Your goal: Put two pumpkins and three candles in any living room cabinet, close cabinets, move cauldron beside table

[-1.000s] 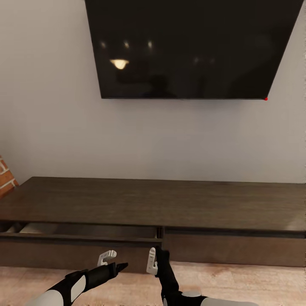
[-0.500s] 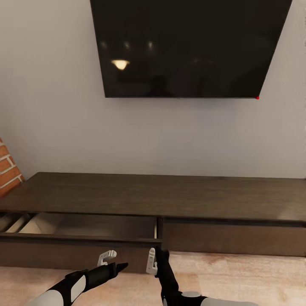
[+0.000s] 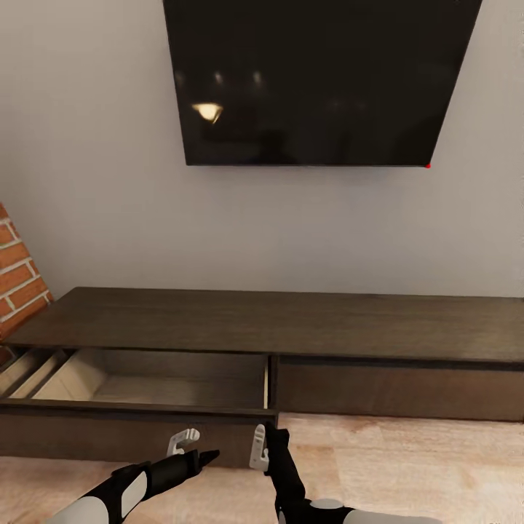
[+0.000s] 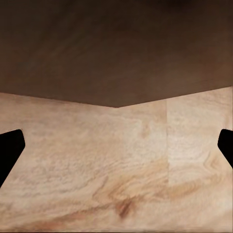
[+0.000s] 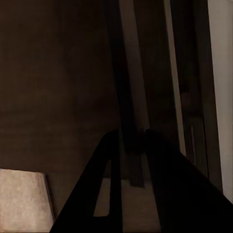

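Note:
The long dark-brown cabinet (image 3: 291, 324) stands against the wall. Its left drawer (image 3: 167, 378) is pulled out, and the pale beige inside that shows holds nothing. Its right drawer front (image 3: 400, 389) sits flush. My right gripper (image 3: 271, 431) is at the right end of the open drawer's front panel (image 3: 109, 433). In the right wrist view its fingers (image 5: 109, 145) are closed around the panel's thin edge (image 5: 131, 121). My left gripper (image 3: 200, 455) hovers open just before the same panel, its fingertips (image 4: 9, 145) spread wide over the floor. The pumpkins, candles, cauldron and table are out of view.
A large black TV (image 3: 313, 80) hangs on the grey wall above the cabinet. A red brick wall (image 3: 18, 276) edges the far left. Pale wood floor (image 3: 407, 466) runs along the front of the cabinet.
The left drawer has slid further out, showing more of its beige inside. The view has pulled back from the cabinet, and both grippers keep their place against the drawer front.

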Motion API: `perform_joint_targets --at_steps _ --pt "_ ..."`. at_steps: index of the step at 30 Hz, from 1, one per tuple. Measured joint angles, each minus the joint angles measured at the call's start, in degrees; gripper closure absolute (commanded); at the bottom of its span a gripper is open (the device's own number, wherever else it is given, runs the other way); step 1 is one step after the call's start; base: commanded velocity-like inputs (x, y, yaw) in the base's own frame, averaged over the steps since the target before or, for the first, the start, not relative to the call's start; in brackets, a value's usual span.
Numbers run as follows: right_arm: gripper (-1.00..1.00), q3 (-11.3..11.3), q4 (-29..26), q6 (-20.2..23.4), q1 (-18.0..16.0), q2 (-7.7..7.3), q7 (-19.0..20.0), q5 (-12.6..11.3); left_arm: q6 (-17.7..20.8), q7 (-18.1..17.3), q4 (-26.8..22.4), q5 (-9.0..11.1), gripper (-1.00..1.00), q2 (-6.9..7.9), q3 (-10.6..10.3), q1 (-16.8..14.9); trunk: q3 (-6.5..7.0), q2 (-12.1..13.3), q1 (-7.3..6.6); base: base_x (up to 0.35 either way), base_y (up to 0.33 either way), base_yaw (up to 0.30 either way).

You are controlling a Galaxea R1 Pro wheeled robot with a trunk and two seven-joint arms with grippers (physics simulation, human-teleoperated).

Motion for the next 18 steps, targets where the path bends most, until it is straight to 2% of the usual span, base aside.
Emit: perform_joint_targets --at_steps 17,18 --pt "1.00 0.0 -0.4 0.0 0.0 0.00 0.1 0.0 -0.1 0.0 0.7 0.0 -1.00 0.02 0.0 0.0 0.00 0.0 0.00 -0.212 0.000 0.000" --pt "1.00 0.1 -0.3 -0.1 -0.5 -0.01 1.2 -0.1 -0.1 0.0 0.7 0.0 -1.00 0.03 0.0 0.0 -0.01 0.0 0.01 -0.218 0.000 0.000"
